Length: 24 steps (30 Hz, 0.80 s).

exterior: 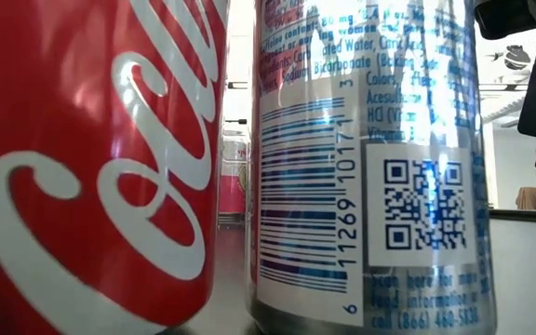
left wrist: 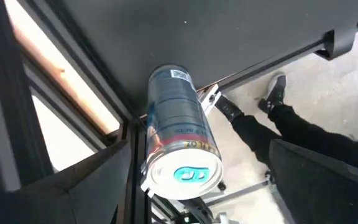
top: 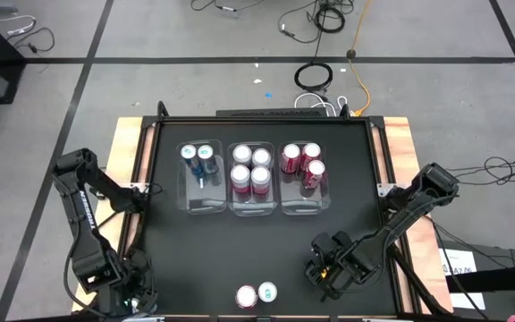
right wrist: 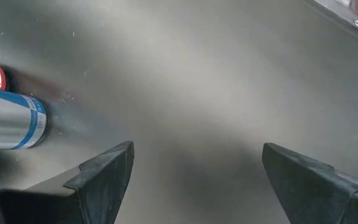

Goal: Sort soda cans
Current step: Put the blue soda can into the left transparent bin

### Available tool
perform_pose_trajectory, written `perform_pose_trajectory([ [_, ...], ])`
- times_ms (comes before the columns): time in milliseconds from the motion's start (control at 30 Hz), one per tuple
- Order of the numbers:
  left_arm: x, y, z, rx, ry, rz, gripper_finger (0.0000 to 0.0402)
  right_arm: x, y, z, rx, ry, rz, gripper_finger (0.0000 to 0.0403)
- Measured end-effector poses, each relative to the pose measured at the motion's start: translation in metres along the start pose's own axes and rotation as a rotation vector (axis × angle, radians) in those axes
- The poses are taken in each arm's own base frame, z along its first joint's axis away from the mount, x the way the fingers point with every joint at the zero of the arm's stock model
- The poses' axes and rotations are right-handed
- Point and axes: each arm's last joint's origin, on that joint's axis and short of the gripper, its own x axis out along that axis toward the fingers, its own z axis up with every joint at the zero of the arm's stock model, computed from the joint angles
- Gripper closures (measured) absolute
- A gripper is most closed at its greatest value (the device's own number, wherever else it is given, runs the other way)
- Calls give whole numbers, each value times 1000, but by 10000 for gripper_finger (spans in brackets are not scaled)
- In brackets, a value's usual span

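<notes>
1. The high view looks straight down on the whole counter (top: 257,259).
2. The low view sits at counter height, pressed close against two cans (exterior: 370,167), which the high view also shows at the near edge.
3. Only the right wrist view faces the counter closely.

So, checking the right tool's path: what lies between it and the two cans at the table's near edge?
Only bare black mat separates the open right tool from the two cans, as the high view shows.
</notes>
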Motion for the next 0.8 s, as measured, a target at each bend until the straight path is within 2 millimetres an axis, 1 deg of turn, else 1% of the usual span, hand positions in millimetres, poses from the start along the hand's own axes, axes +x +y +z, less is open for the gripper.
perform_pose_trajectory([
  [67,4,-2,-1,54,-2,1,11,0,0,0,0,0,0,55],
  [200,14,-8,-5,217,4,-9,11,0,0,0,1,0,1,55],
  [333,25,-13,-7,316,-2,-1,11,0,0,0,3,0,2,55],
  [567,35,-14,-8,422,24,52,11,0,1,1,9,1,7,55],
  [667,37,-12,-9,467,34,71,11,1,1,2,25,0,7,55],
  [800,37,-8,-11,481,30,98,11,2,1,3,42,-1,5,55],
])
